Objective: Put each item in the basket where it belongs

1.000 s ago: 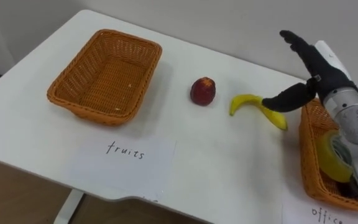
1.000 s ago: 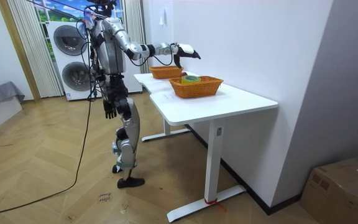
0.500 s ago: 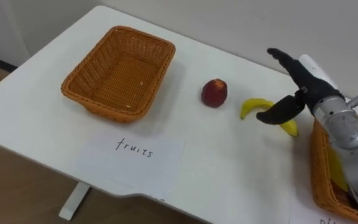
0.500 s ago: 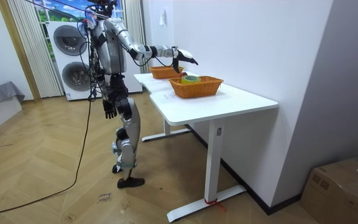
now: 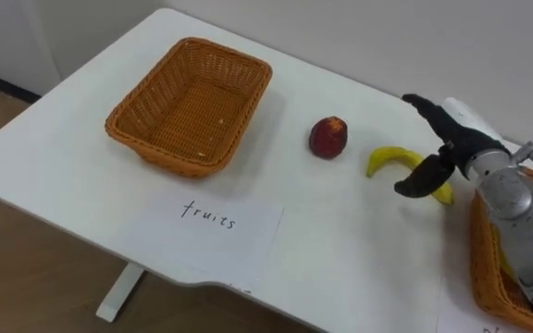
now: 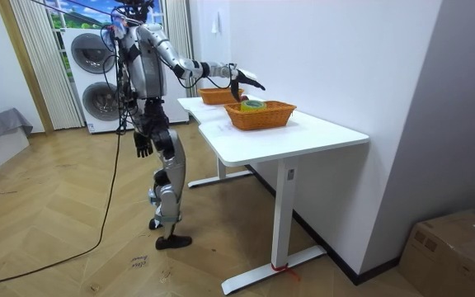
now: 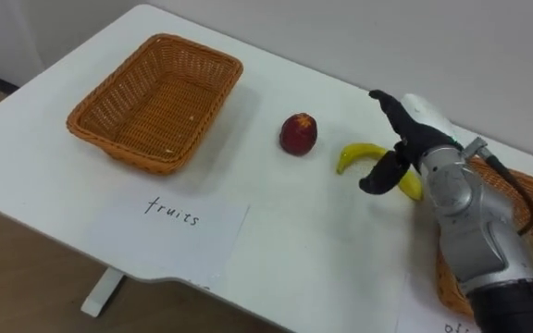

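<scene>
White table [image 5: 81, 199], seen from the robot's head. Your right hand [image 5: 459, 139] hovers at 3 o'clock in the view, fingers spread straight and thumb angled down, holding nothing. The banana [image 5: 389, 159] lies flat on the table right under that thumb, not yet gripped. A red apple [image 5: 328, 137] sits near the banana's 9 o'clock side. The empty fruit basket [image 5: 192, 102] is farther off at 10 o'clock, well apart from both fruits.

Likely trouble: the banana is curved and smooth. If you close off its middle, it may spin or slide out. The office basket [image 5: 484, 273] stands just beside the banana's 3 o'clock end, so your wrist has little room there and could bump its rim. The apple lies between the banana and the fruit basket; a low carry could knock it rolling.

A paper label [image 5: 213, 227] lies at 6 o'clock of the fruit basket. Your left hand [image 6: 143, 147] hangs at the robot's side; I cannot tell how it is set.
</scene>
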